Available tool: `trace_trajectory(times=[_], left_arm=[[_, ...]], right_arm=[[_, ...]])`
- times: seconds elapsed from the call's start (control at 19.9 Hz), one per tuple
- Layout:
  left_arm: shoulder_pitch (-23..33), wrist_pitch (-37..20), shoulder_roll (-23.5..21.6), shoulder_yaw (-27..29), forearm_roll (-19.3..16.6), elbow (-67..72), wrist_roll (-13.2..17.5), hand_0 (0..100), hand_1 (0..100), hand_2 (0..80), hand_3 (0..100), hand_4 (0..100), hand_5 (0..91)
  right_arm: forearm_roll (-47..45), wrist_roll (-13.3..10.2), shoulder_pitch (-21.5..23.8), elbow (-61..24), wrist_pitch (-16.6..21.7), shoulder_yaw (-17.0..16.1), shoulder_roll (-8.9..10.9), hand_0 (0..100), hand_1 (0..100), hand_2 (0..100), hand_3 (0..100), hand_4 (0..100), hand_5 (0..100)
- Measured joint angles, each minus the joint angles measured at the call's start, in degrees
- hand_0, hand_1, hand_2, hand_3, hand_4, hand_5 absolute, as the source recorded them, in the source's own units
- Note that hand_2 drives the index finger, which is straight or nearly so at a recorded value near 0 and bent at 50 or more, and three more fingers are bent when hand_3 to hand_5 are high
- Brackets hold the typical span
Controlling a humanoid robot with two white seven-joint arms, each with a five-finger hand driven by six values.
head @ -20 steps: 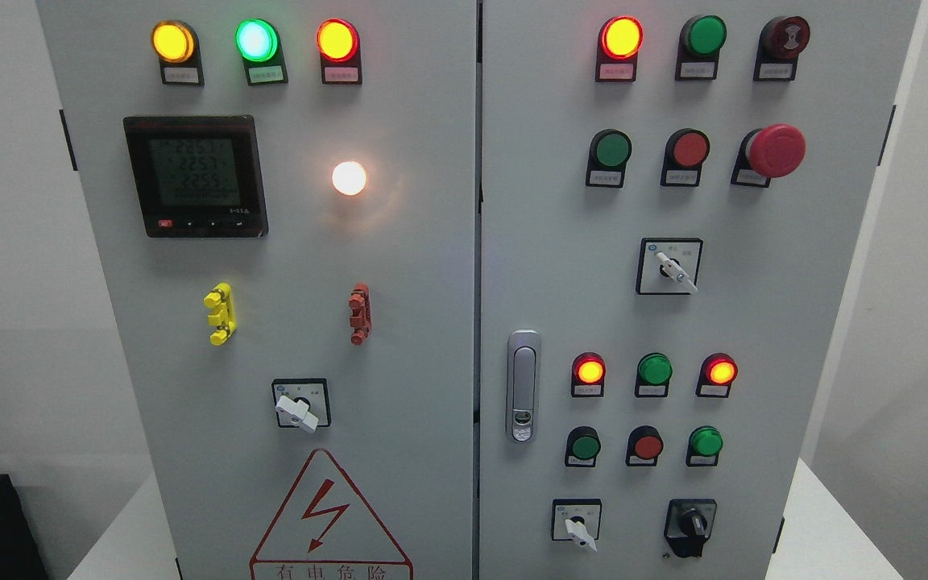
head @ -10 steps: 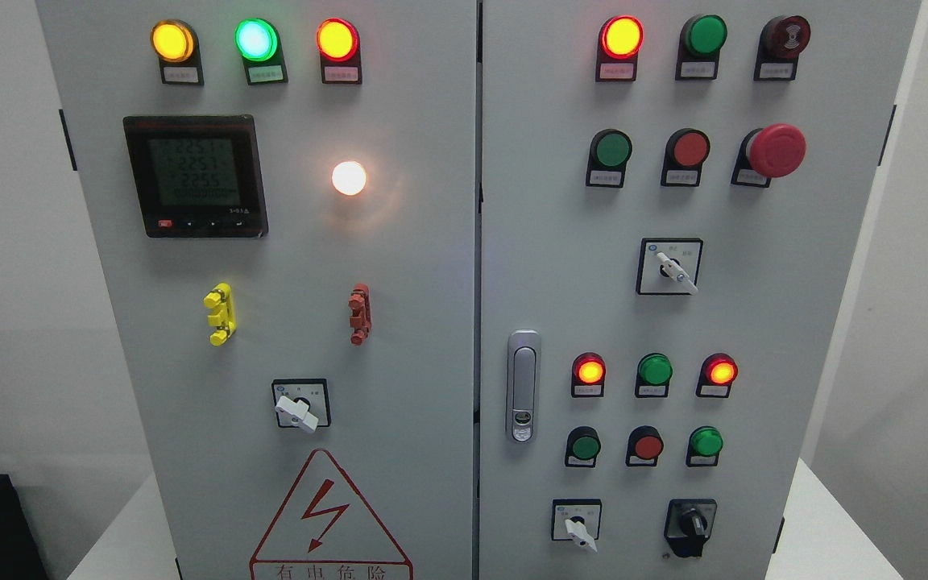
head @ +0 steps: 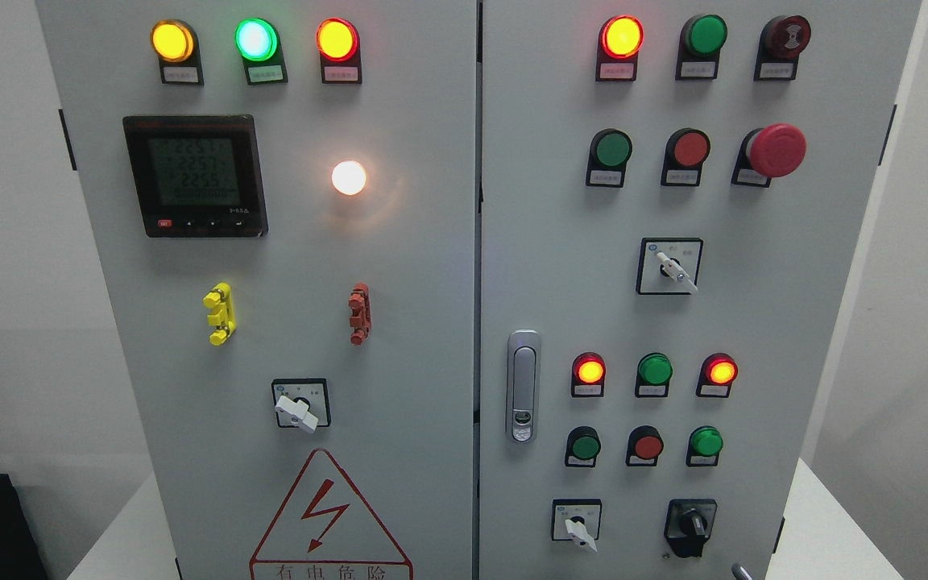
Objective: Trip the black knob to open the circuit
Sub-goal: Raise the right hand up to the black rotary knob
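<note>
Here: grey cabinet (head: 432, 322), two doors. Left door: digital meter (head: 195, 176), lit white lamp (head: 349, 177), white selector (head: 296, 412), warning triangle (head: 329, 524). Right door: silver latch (head: 523, 385), red mushroom button (head: 774, 150). Black knob (head: 691, 528) at right door's lower right, handle upright, untouched. Grey sliver, perhaps fingertip (head: 741, 572), at bottom edge just right of knob; which hand and its grip: cannot tell.

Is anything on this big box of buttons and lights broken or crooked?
Nothing looks broken or crooked. The buttons and lamps sit in straight rows on the cabinet, and the black knob at the lower right looks whole. The only odd bit is a small grey tip poking in at the bottom edge, too small to identify.
</note>
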State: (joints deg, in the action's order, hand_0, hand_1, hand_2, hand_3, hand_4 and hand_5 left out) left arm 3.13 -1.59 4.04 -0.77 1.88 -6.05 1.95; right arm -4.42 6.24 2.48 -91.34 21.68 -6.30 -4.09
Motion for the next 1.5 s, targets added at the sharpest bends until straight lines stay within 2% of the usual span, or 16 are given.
trace_trajectory(times=[0.35, 0.75, 1.5], left_arm=[[0.0, 0.0, 0.0, 0.0, 0.0, 0.0, 0.0, 12, 39, 0.0, 0, 0, 0.0], [0.0, 0.0, 0.0, 0.0, 0.0, 0.0, 0.0, 12, 39, 0.0, 0, 0, 0.0], [0.0, 0.0, 0.0, 0.0, 0.0, 0.0, 0.0, 12, 39, 0.0, 0, 0, 0.0]], right_arm=[[0.0, -0.04, -0.77, -0.07, -1.14, 0.28, 0.03, 77, 66, 0, 92, 85, 84], [0.0, -0.95, -0.75, -0.2, -1.15, 3.21, 0.04, 77, 67, 0, 93, 85, 84], [-0.02, -1.47, -0.77, -0.37, -1.87, 4.15, 0.12, 77, 67, 0, 93, 85, 84]])
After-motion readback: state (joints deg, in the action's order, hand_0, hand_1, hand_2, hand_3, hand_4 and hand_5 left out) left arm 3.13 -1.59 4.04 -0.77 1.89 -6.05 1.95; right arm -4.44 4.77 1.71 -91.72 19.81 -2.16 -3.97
